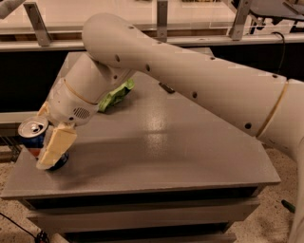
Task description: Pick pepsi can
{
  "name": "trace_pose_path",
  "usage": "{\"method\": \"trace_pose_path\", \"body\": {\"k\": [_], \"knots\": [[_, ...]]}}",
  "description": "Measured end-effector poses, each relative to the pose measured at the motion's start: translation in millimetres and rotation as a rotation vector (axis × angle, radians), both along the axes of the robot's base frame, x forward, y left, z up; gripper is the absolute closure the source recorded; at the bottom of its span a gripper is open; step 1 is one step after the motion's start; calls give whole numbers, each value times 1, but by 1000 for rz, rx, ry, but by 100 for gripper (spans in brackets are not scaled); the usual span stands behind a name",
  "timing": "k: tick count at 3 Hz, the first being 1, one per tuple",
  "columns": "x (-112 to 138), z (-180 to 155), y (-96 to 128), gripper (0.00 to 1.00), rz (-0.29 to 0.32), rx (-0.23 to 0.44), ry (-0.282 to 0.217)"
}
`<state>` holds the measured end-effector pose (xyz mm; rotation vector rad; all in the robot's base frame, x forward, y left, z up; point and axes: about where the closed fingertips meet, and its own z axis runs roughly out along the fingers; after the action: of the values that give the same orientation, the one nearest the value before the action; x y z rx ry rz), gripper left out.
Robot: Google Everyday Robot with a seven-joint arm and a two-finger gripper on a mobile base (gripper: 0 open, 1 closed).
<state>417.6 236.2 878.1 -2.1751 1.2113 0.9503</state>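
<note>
Grey table [190,156], glare on top, shelves [142,209] below, pale counter [61,14] with metal posts [36,21] behind, speckled floor [278,223] right, cable [19,225] bottom left; gripper [42,149] at table's front-left corner.

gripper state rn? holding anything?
Gripper: down at the pepsi can near the table corner; open or closed on it cannot be told.
</note>
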Motion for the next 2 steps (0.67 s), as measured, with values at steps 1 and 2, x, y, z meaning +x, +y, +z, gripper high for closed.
{"method": "trace_pose_path", "body": {"k": [1, 2], "knots": [[22, 10, 19, 65, 52, 17, -51], [34, 48, 33, 87, 89, 80, -119]]}}
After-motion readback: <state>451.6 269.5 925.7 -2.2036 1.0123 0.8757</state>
